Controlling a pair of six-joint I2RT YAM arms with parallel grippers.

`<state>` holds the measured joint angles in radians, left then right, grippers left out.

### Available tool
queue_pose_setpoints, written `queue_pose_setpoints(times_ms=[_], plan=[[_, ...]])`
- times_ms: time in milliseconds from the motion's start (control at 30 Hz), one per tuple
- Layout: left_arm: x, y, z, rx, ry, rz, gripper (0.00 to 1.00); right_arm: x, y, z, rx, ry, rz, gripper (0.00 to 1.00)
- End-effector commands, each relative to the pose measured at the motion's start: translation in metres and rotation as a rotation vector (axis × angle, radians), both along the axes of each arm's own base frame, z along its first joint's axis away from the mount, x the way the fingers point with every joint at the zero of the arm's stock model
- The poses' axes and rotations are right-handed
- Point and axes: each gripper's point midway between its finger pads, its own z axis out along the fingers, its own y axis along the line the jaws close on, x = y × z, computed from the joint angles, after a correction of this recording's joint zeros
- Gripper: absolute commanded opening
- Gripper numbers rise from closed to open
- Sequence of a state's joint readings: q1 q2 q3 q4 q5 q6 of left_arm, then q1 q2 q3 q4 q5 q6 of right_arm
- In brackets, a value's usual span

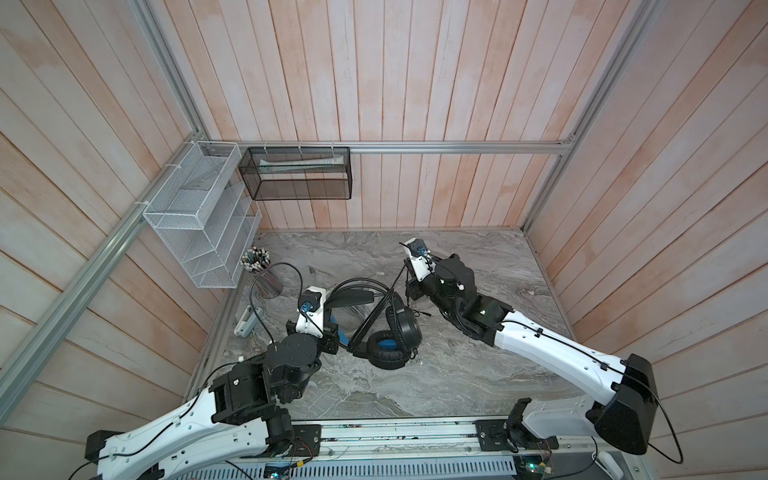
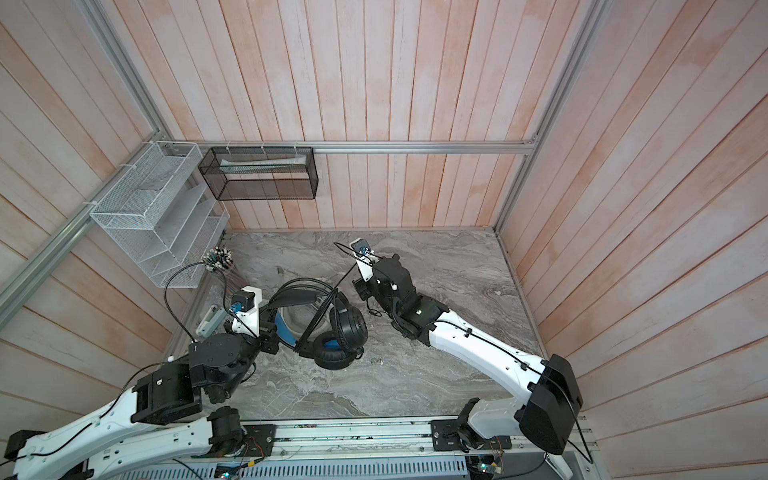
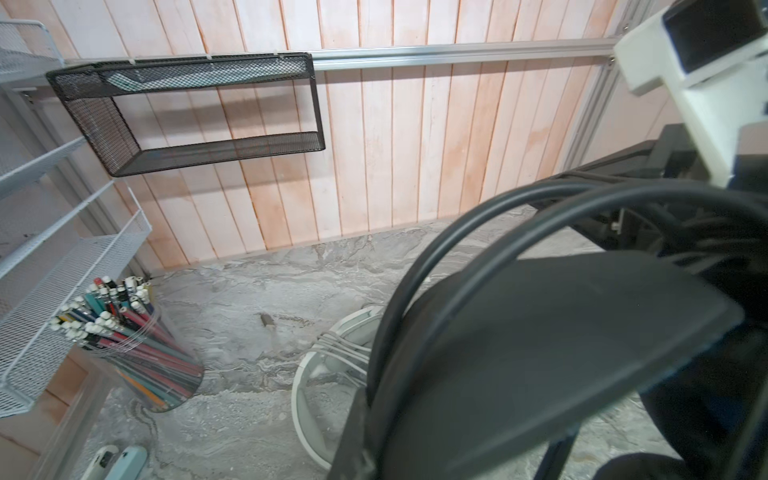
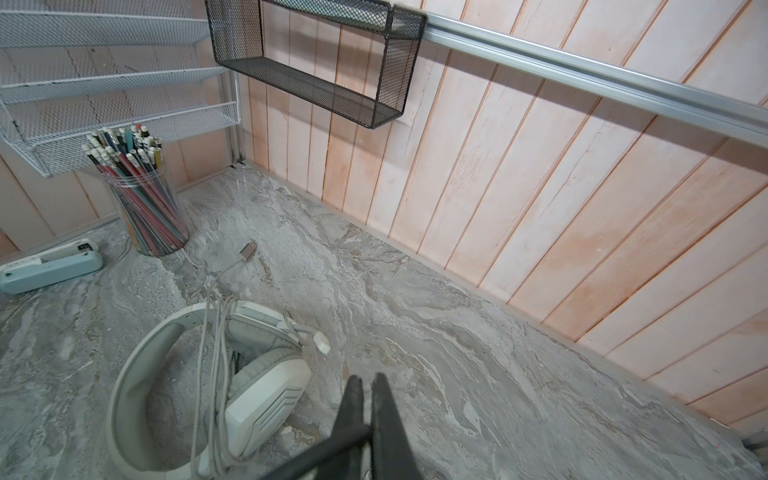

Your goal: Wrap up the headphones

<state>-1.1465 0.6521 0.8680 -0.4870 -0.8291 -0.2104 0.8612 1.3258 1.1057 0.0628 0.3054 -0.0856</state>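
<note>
Left pincer (image 1: pixel 334 338) tight on black headset (image 1: pixel 405 328), right pincer (image 4: pixel 368 382) on cable (image 1: pixel 376 316); bare marble (image 1: pixel 478 365) rightward.

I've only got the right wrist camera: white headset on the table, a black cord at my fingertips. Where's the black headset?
Observer: The black headphones are near the table's middle. The left gripper is shut on their blue-lined headband.
Operator: Where does my cord go?
Observer: From the right gripper, the black cable runs to that headset, with strands crossing its arch.
Operator: Is it apart from the white one?
Observer: No. In both top views it stands over the white headphones and hides most of them.
</note>
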Motion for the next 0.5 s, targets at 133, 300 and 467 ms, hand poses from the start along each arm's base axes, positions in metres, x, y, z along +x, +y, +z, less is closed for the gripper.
queue_pose_setpoints(times_ms=[133,300,467], plan=[[-0.014,-0.015,0.074,-0.359,-0.048,-0.139,0.0,0.001,-0.001,-0.003,0.06,0.008,0.033,0.06],[-0.018,-0.023,0.094,-0.421,-0.067,-0.19,0.0,-0.008,0.003,0.0,0.116,0.015,0.082,0.09],[-0.02,-0.034,0.104,-0.438,-0.065,-0.231,0.0,-0.018,0.006,0.003,0.163,0.018,0.135,0.12]])
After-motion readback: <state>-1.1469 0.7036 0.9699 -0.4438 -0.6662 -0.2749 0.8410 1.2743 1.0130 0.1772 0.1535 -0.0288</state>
